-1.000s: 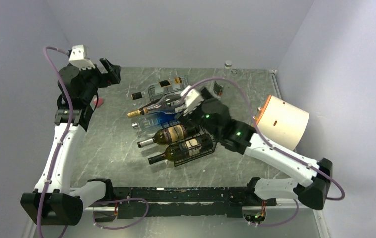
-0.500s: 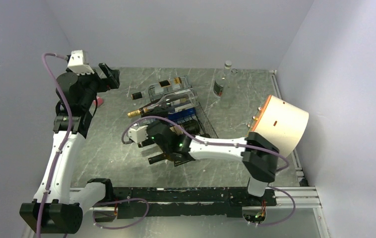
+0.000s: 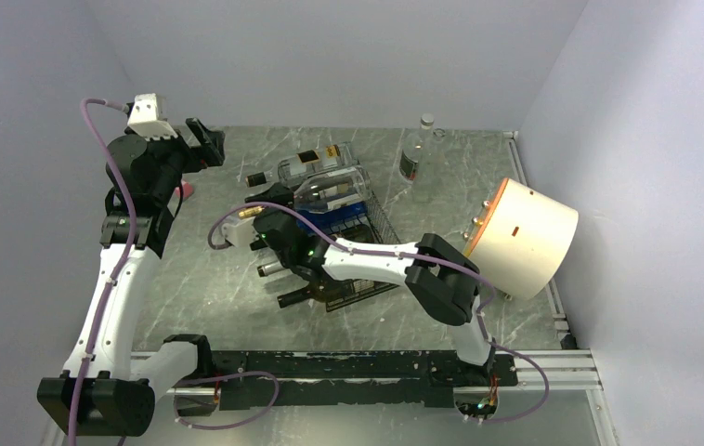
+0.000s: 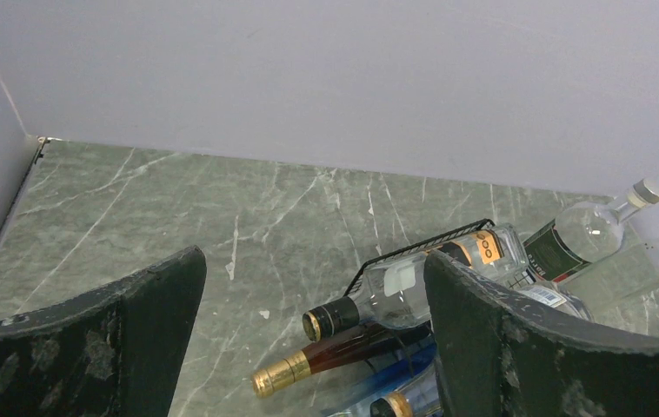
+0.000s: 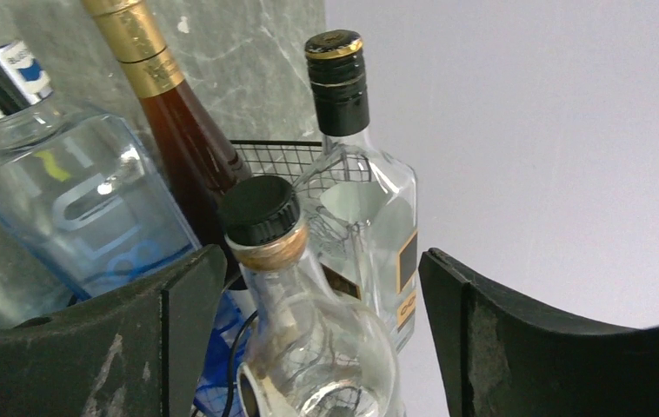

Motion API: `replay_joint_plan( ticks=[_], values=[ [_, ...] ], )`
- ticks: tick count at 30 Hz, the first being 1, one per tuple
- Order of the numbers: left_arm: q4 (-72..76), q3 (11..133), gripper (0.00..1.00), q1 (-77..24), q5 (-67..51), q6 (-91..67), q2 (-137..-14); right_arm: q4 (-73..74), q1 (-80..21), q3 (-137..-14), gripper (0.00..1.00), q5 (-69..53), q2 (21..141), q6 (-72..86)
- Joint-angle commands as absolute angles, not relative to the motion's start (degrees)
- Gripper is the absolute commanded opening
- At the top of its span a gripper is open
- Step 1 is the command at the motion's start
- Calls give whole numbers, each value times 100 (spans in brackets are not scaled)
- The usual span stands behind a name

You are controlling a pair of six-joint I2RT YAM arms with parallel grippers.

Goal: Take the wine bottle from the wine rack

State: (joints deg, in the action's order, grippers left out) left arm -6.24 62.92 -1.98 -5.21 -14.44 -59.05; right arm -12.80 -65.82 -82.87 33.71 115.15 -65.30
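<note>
Grey wall (image 5: pixel 552 130) behind, right pincer (image 5: pixel 319 256) flanks a black-capped bottle (image 5: pixel 309 347), unclear from above.

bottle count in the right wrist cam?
4. Blue-tinted bottle at left; gold-foil brown bottle beside it, upper center; square clear bottle right of center; black-capped clear bottle nearest, bottom center. Others may lie outside this view.
</note>
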Motion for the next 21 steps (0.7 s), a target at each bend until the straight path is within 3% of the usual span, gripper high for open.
replay_joint_plan(
  ticks=[1,15,21],
  values=[
    [-504,6275,99,-220,-542,-1495,-5854,-1706,-6469,-8277,81,3414,11540,-6656],
    [-472,6224,99,-219,-480,-1494,-5878,-1873,-6301,-8420,78,3304,12086,-6409],
    [-449,6209,99,-220,-511,-1507,-5859,-1867,-6299,-8365,60,3401,12047,-6402]
  ],
)
